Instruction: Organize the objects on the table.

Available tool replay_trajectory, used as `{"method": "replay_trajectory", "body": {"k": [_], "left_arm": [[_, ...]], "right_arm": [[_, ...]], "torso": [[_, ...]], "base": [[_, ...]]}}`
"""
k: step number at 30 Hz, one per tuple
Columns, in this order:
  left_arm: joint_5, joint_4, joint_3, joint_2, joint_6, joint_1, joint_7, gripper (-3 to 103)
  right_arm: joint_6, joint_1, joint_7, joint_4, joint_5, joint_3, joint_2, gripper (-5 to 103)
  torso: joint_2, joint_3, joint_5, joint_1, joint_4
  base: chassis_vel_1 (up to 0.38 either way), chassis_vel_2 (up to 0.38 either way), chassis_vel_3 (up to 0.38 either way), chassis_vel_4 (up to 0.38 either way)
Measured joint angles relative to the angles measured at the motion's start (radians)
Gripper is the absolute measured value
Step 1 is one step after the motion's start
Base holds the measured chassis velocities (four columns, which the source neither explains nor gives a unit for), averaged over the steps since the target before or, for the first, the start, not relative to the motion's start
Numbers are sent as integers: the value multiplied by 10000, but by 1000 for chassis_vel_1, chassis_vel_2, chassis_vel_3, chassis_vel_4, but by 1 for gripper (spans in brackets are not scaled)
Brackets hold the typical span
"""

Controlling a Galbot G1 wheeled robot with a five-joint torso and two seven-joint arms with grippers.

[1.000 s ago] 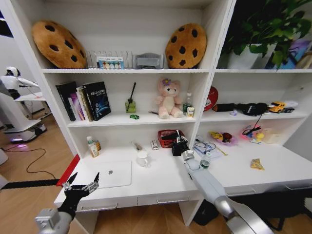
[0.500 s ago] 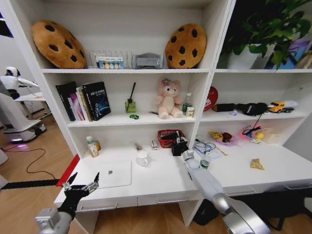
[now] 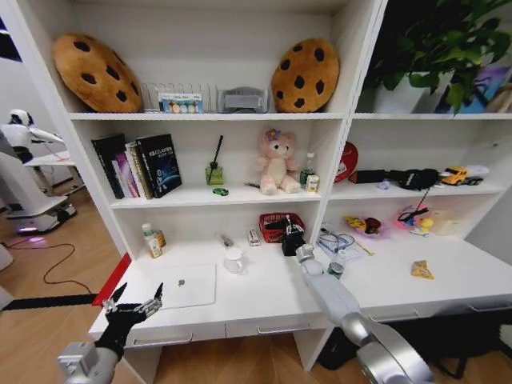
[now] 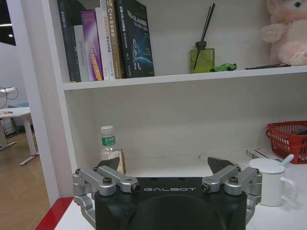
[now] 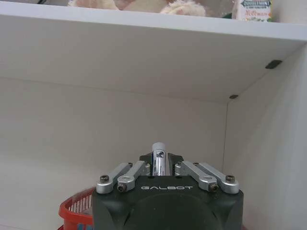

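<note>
Right gripper (image 5: pixel 159 160) jaws clenched on slim cylindrical pen (image 5: pixel 159 158); left gripper (image 4: pixel 164 168) jaws released.

head high; wrists facing shelving (image 3: pixel 336 116)

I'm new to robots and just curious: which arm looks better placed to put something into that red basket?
The right. Its gripper is shut on a pen beside the red mesh basket. The left gripper hangs open off the desk's front edge, near the laptop.
</note>
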Motion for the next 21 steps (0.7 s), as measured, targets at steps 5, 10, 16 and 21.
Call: {"method": "replay_trajectory", "body": {"k": [5,10,16,21], "left_arm": [[0,0,0,0,0,0,0,100],[0,0,0,0,0,0,0,100],[0,0,0,0,0,0,0,100],[0,0,1,0,0,0,3,100]], "right_arm": [[-391,-203,-47,398,277,27,-166,28],[-484,-401,-40,689,364,24,-296,50],[-703,-695,48,1284,723,-121,-553,61],[-2389,-1736,665,4594,1937,-464,-2136,89]], "torso": [[1,0,-1,-1,0],[0,0,0,-1,1],[0,0,1,-1,5],[0,-1,-1,-1,-4]], "base": [[0,0,0,0],[0,0,0,0],[0,0,0,0],[0,0,0,0]]}}
